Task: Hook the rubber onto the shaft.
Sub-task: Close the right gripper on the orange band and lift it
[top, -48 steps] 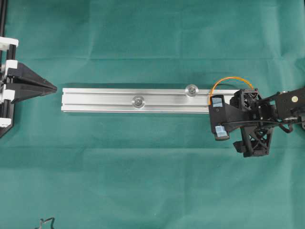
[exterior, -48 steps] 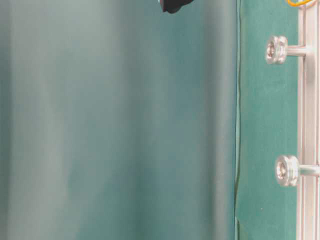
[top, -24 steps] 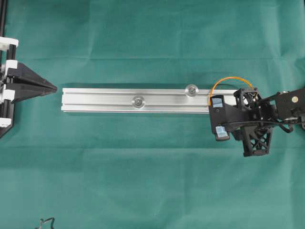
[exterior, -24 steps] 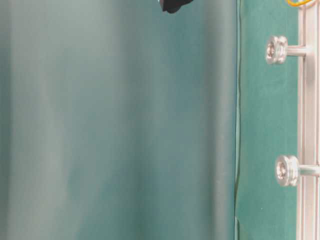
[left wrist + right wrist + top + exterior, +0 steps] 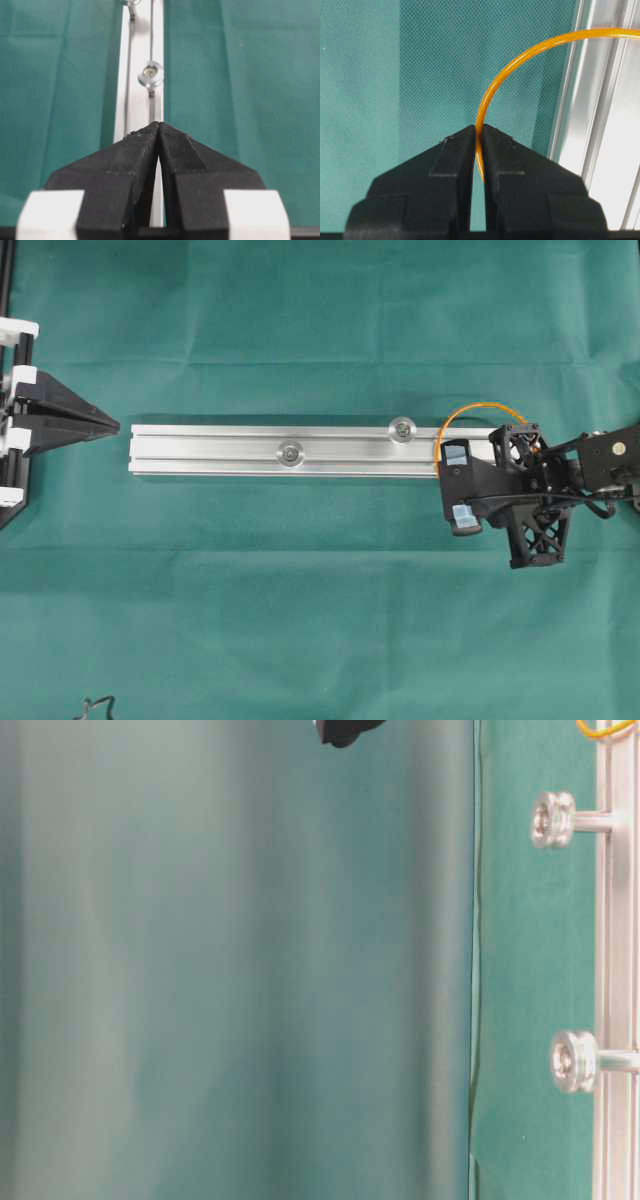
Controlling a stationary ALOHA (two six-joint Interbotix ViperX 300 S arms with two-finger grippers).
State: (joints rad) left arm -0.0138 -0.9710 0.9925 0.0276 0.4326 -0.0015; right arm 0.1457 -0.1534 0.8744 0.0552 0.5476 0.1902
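At the right end of the rail (image 5: 300, 450), the right gripper (image 5: 479, 131) pinches the rubber (image 5: 520, 60) tight btw its tips. The band arcs up over the rail edge, near one shaft (image 5: 403, 428). Left gripper (image 5: 159, 125) sits pressed together w/ nothing in it, far left.

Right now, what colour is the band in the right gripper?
Orange; the rubber band shows best in the right wrist view.

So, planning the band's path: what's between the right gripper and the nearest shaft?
Overhead view: only bare aluminium rail between the right gripper and nearest shaft.
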